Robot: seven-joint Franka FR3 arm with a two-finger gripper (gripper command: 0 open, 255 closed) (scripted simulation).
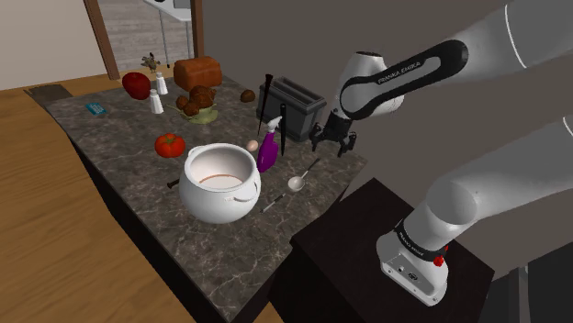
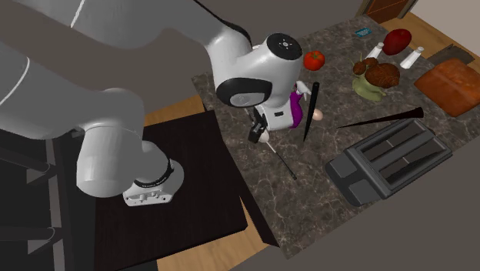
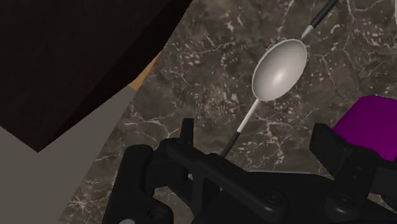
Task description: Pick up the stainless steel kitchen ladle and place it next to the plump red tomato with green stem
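Note:
The ladle (image 1: 297, 181) lies on the dark marble table (image 1: 138, 151) near the stand-side edge, a shiny bowl on a thin dark handle (image 2: 281, 161). My gripper (image 1: 335, 140) hovers open above the handle's end. In the wrist view the ladle bowl (image 3: 280, 69) lies ahead, and its handle runs back between my gripper's (image 3: 254, 137) spread fingers (image 3: 186, 132), which do not touch it. The red tomato (image 1: 169, 144) with a green stem sits beyond the white pot, at the shoulder view's left; the tomato (image 2: 312, 59) shows behind my arm in the second exterior view.
A big white pot (image 1: 219, 182) stands between ladle and tomato. A purple bottle (image 1: 267, 149) and an egg (image 1: 252, 145) sit beside the ladle. A black toaster (image 1: 298, 105), tall black utensils (image 1: 284, 128), bread (image 1: 197, 72) and an apple (image 1: 137, 84) lie farther back. The dark stand (image 1: 367, 239) adjoins the table.

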